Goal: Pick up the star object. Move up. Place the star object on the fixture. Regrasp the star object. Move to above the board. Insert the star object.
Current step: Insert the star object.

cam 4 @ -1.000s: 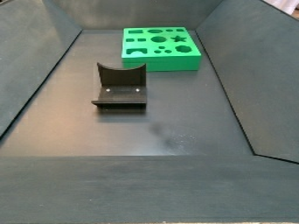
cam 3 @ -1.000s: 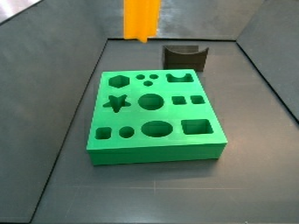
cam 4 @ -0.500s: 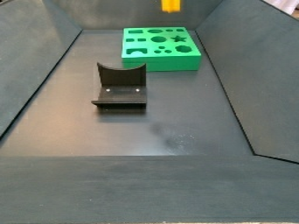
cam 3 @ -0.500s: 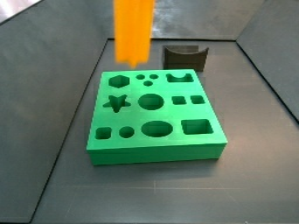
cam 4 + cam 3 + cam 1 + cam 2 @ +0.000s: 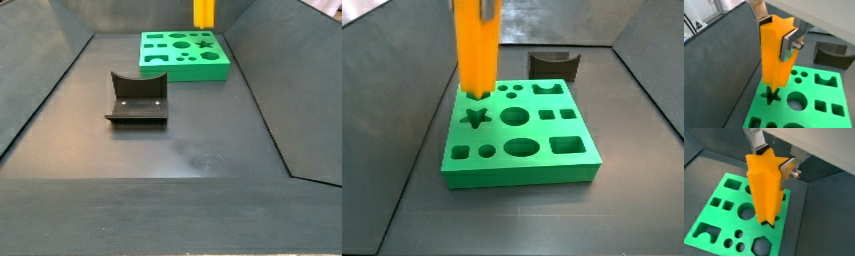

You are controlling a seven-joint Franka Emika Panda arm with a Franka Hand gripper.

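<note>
Between the silver fingers [image 5: 789, 41] in both wrist views, you see the gripper [image 5: 776, 31] clamped on the star object [image 5: 775, 55], upright, its lower end just above the board's [image 5: 827, 115] star hole [image 5: 771, 95]. From a side view, the bar [image 5: 476, 45] hangs over the board [image 5: 523, 165]; bare floor surrounds it, and the fixture [image 5: 138, 98] stands well apart. No writing shows.

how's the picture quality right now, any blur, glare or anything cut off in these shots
Both wrist views are sharp on the star object and the pincer clamping it over the board. In both side views the star object runs off the top edge and the pincer is mostly out of frame; a side view shows soft sheen on the floor, no harsh glare.
</note>
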